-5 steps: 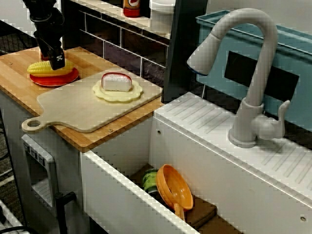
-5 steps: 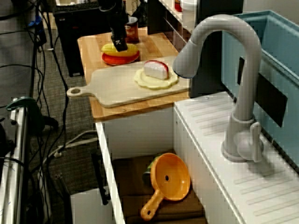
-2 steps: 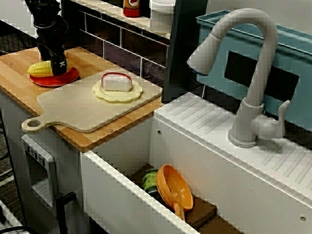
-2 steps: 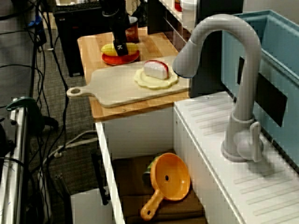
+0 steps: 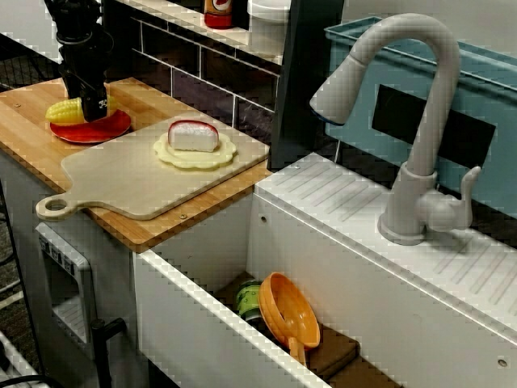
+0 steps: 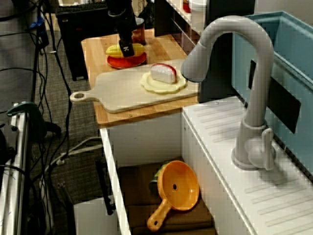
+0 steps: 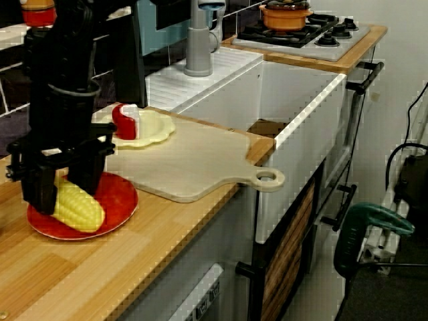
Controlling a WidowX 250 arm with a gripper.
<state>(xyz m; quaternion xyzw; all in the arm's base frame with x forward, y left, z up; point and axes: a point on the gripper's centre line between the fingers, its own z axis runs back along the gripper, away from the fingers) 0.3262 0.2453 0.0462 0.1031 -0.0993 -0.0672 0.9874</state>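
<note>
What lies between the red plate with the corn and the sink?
A cutting board carrying a pale yellow plate with a red-and-white toy food, seen in the view from above.

We see a matt black, cylindrical robot arm (image 7: 63, 80). Its black two-fingered gripper (image 7: 63, 182) bears a white marking (image 5: 98, 103) at 6 o'clock.

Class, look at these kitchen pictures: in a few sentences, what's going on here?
The gripper of a black robot arm straddles a yellow corn cob on a red plate, a finger on each side. Whether it already pinches the cob is unclear. Beside it, a cutting board carries a red-and-white toy on a pale plate.
</note>
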